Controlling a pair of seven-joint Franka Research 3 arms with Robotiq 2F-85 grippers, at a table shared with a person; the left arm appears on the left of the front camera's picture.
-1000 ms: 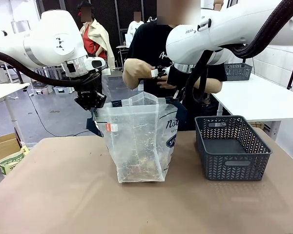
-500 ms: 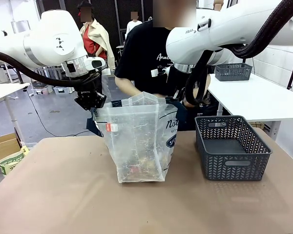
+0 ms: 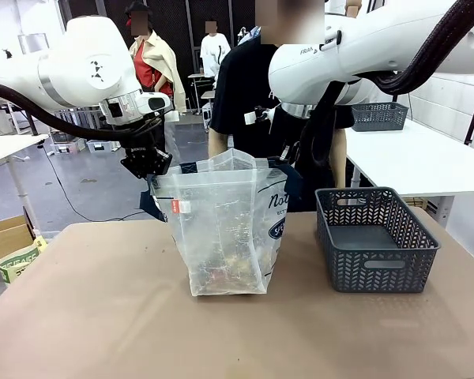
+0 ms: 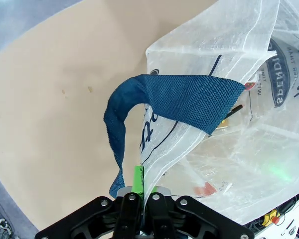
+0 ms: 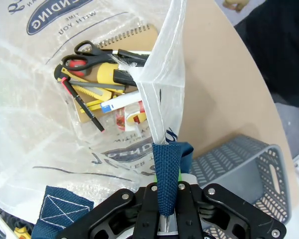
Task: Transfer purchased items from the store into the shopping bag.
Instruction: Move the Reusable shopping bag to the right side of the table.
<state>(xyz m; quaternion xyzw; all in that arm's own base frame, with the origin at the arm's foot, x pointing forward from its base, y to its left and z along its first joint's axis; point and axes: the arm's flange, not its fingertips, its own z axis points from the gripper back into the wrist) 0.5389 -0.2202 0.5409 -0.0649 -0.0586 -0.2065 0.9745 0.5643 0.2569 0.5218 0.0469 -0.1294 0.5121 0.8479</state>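
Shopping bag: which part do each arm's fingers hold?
The left gripper pinches the shopping bag's plastic top edge; the right gripper clamps its navy strap handle.

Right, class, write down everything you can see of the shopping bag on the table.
The shopping bag is see-through whitish plastic with navy strap handles, navy lettering, an oval logo and a small red tag. It stands upright and open on the brown table. The left gripper pinches its rim, the right gripper a handle. Inside lie scissors, pens and a notebook.
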